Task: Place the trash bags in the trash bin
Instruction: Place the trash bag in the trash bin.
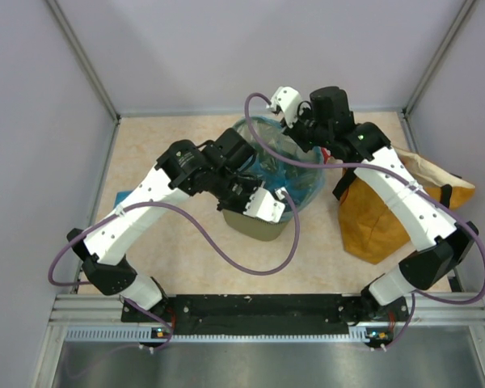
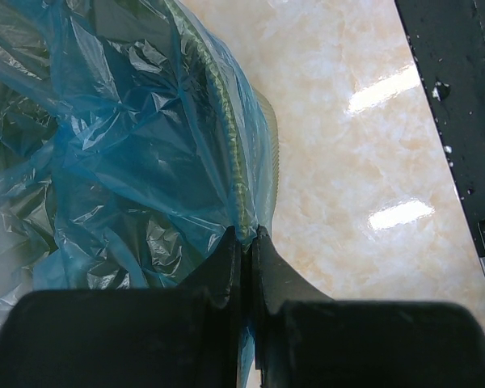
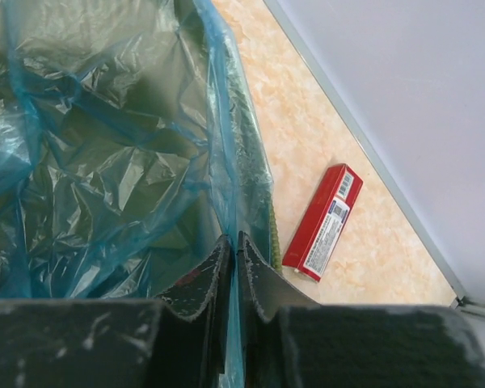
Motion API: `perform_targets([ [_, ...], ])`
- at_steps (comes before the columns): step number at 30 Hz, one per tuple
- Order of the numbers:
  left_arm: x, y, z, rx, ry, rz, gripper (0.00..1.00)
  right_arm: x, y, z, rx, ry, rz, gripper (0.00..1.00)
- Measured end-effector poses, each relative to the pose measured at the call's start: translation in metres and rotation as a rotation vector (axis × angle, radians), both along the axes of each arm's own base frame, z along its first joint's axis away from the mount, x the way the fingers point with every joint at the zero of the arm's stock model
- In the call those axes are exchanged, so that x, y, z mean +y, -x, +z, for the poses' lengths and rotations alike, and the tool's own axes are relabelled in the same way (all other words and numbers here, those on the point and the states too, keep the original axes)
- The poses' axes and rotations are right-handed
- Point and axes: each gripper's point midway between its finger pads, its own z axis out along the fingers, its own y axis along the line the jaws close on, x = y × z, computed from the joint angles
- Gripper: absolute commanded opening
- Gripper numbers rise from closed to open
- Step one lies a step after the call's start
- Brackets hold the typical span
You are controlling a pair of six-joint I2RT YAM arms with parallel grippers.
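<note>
We look down on a table [image 1: 186, 250] with a glossy, pale beige marbled top that fills the middle of the top view. Plain lavender-grey walls [image 1: 226, 48] close it in at the back and on both sides. Grey metal posts [image 1: 83, 56] slant up at the upper left and upper right. A perforated metal rail [image 1: 250, 333] crosses the bottom. In the left wrist view, bright patches of light [image 2: 400, 214] gleam at right.

Mustard-orange sack [image 1: 365, 230] w/ black handles slumped at right of beige marbled tabletop [image 1: 178, 268], flat red box [image 3: 323, 222] w/ white label lying on same top just short of grey wall [image 3: 404, 81], black rail [image 1: 259, 305] along near edge
</note>
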Motion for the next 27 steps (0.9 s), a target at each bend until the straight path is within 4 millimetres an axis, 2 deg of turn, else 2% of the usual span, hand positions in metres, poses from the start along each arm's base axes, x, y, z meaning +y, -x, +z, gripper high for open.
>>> perform_targets([
  [2,0.0,0.0,0.0,0.001,0.001,0.0,0.0,-0.001,-0.002,0.002,-0.011,0.002,-0.01,0.0],
  [16,0.001,-0.001,0.0,0.006,0.003,0.004,0.0,-0.007,-0.012,0.01,-0.058,0.005,-0.062,0.0],
  [27,0.004,0.002,-0.002,0.007,0.006,-0.004,0.0,-0.015,-0.027,0.028,-0.123,0.008,-0.136,0.0],
])
